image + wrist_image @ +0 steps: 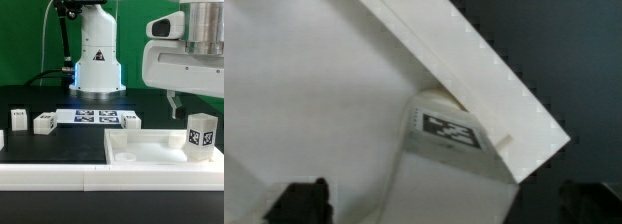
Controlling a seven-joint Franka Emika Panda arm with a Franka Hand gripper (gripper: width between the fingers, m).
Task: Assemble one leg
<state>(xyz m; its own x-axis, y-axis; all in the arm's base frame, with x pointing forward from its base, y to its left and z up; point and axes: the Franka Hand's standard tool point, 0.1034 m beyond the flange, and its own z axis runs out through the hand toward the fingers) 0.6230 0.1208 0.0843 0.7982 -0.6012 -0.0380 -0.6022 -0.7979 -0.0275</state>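
Pincer: mine [176, 102] hangs open, its dark fingers [295, 203] spread wide and holding nothing.
Leg: the leg [201, 136] stands upright inside the tray [130, 151], at the exterior view's right end, with its tagged face showing.
Wrist view: I see the leg [450, 133] close against the tray's raised rim [473, 70].
Pincer to leg: above it, in line with it in the exterior view, and apart from it.
Worktop: the dark worktop [50, 142] carries the tray, the marker board [95, 117] and small white blocks [42, 122].
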